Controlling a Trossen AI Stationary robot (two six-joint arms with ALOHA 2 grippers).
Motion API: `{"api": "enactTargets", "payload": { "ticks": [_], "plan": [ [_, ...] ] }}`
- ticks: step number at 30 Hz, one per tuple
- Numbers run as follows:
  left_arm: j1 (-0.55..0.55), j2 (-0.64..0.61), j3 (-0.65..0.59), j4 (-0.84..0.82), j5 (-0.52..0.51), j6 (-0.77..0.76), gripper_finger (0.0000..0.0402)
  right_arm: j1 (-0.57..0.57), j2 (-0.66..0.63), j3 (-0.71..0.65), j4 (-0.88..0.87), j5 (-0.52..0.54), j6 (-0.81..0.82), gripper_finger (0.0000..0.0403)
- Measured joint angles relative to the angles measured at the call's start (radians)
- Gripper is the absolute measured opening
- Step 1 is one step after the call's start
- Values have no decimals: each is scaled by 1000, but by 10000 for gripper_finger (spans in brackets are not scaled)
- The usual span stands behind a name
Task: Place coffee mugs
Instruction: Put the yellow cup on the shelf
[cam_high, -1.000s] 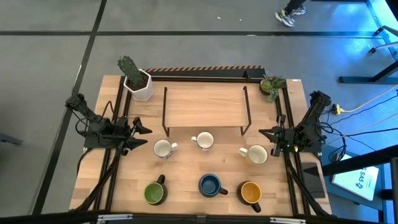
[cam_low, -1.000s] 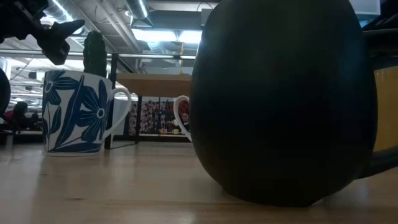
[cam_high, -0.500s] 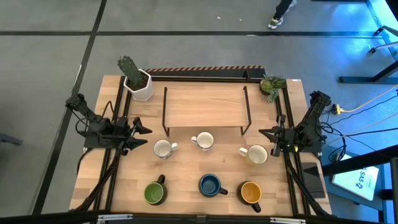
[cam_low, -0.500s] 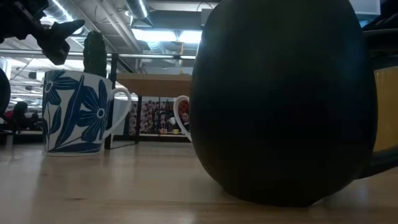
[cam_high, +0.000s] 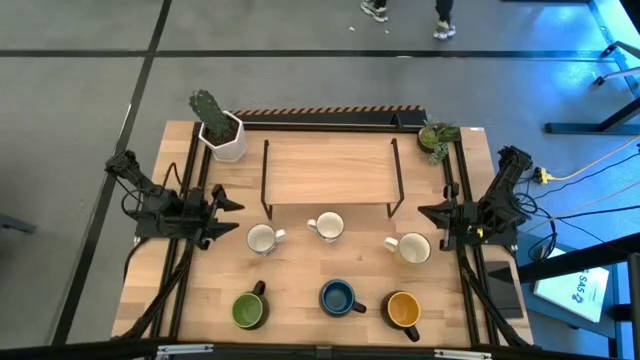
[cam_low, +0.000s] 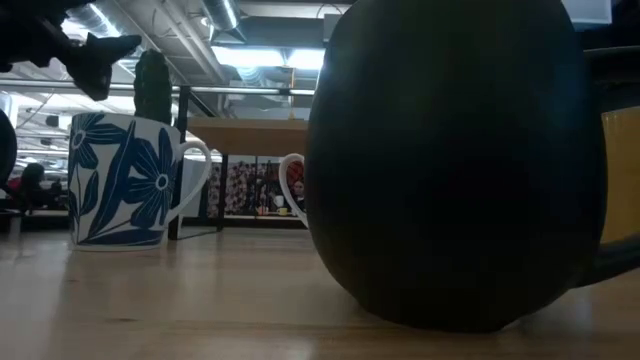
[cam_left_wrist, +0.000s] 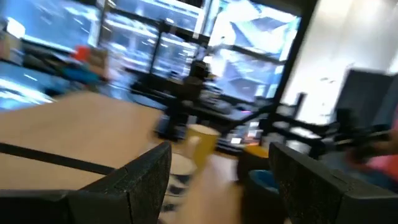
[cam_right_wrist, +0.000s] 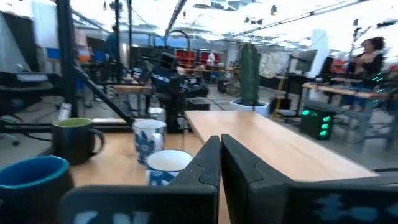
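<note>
Six mugs stand on their bases on the wooden table. Two white ones and a yellow one form the far row: a blue-patterned one (cam_high: 262, 239), a middle one (cam_high: 326, 227) and a right one (cam_high: 410, 247). Three dark ones form the near row, with green (cam_high: 249, 310), blue (cam_high: 338, 298) and orange (cam_high: 403, 310) insides. My left gripper (cam_high: 232, 218) hovers open, left of the patterned mug (cam_low: 125, 180) and above table level (cam_low: 105, 45). My right gripper (cam_high: 422, 212) is shut, beyond the right yellow mug and touching nothing. A dark mug (cam_low: 460, 160) fills most of the low view.
A low wooden shelf on a black wire frame (cam_high: 330, 170) stands behind the white mugs. A cactus in a white pot (cam_high: 222, 135) sits at the far left corner and a small leafy plant (cam_high: 437, 135) at the far right. A person's feet cross the floor beyond the table.
My left gripper has turned a little and stays open. The mugs have kept their places. A person has walked along the floor beyond the table's far edge.
</note>
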Motion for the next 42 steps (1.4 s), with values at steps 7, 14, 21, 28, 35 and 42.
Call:
{"api": "enactTargets", "payload": {
  "ticks": [7, 14, 21, 28, 35, 42],
  "plan": [
    [0, 0, 0, 0, -95, 192, 263, 0, 0, 0, 65, 15, 156, 3],
    [0, 0, 0, 36, -24, 35, 263, 0, 0, 0, 222, 64, 130, 3],
    [0, 0, 0, 97, -54, -221, 263, 0, 0, 0, 483, 78, -15, 3],
    [0, 0, 0, 118, -91, -307, 263, 0, 0, 83, 559, 36, -247, 3],
    [0, 0, 3, 325, -190, -344, 263, 0, 33, 282, 413, 10, -431, 3],
    [0, 28, 182, 396, -4, -209, 263, 0, 230, 562, 223, 50, -445, 42]
  ]
}}
